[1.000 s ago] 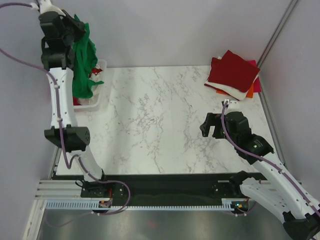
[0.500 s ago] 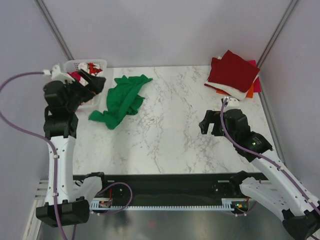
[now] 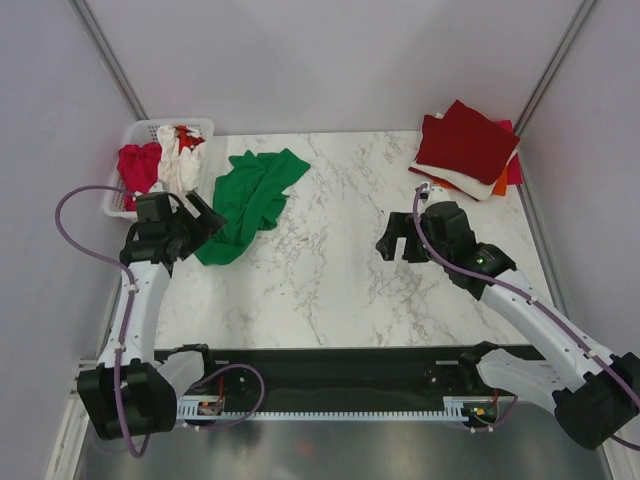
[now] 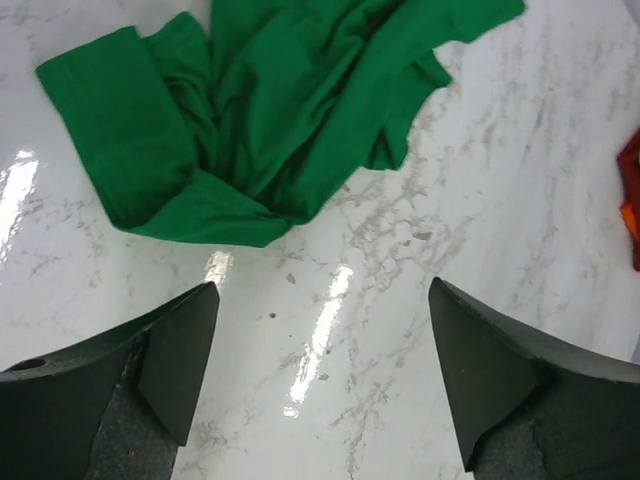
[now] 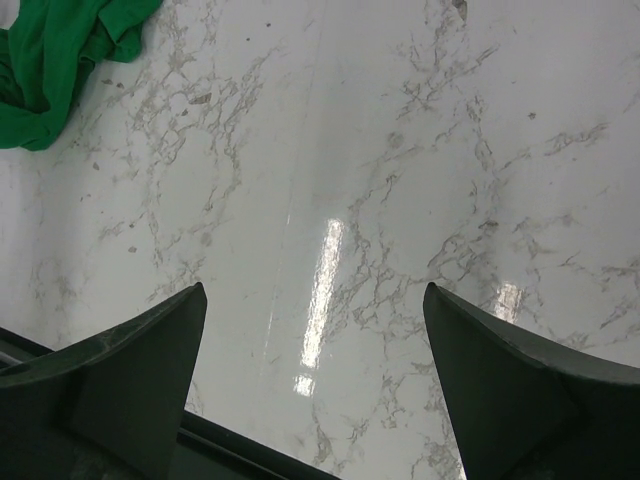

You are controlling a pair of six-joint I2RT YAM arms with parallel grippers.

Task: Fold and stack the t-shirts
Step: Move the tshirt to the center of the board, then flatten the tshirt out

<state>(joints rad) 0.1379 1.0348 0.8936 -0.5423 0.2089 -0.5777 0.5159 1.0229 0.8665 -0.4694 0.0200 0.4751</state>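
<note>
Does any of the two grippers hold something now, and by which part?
Nothing is held. The left gripper and the right gripper are both open; the bright green cloth t-shirt lies crumpled on the white marble table.

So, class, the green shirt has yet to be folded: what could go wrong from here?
1. The green shirt lies crumpled with its layers bunched. The open left gripper beside it may pinch several layers at once, so the shirt might not spread flat.
2. The stack in the far right corner is fanned unevenly, so one more shirt could sit crooked or slide off.
</note>
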